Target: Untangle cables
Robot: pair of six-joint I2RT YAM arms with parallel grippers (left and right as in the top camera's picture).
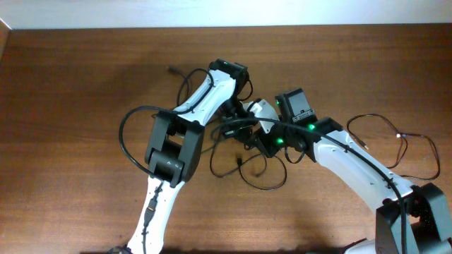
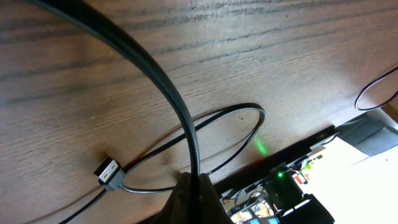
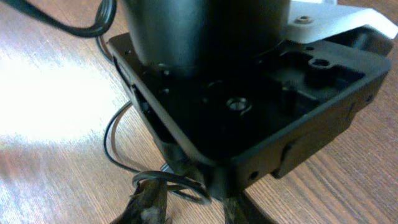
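cables [image 1: 244, 161] tangled on table [image 1: 70, 85] right under left gripper [image 2: 194, 196], which is pinched on one strand; right gripper [image 3: 194, 208] just beside left gripper, fingers apart

**Overhead view.** Illumination is even and moderately bright. The counter [image 1: 70, 85] renders in a warm tone, with soft, faint shadows under both arms. Green indicator lamps [image 1: 311, 128] glow on the right arm.

**Left wrist view.** Counter grain beyond the left claw [image 2: 194, 202] is sharp. The black cable [image 2: 155, 81] running up from the claw past the lens is soft-edged. The claw itself is a dark, unfocused mass. A green glint [image 2: 260, 147] lies on the counter to the right of the claw.

**Right wrist view.** Strong white glare washes out the counter to the left of and beyond the right claw [image 3: 196, 208]. The dark housing [image 3: 236, 93] above the claw is underexposed. The claw's fingers [image 3: 149, 208] are blurred.
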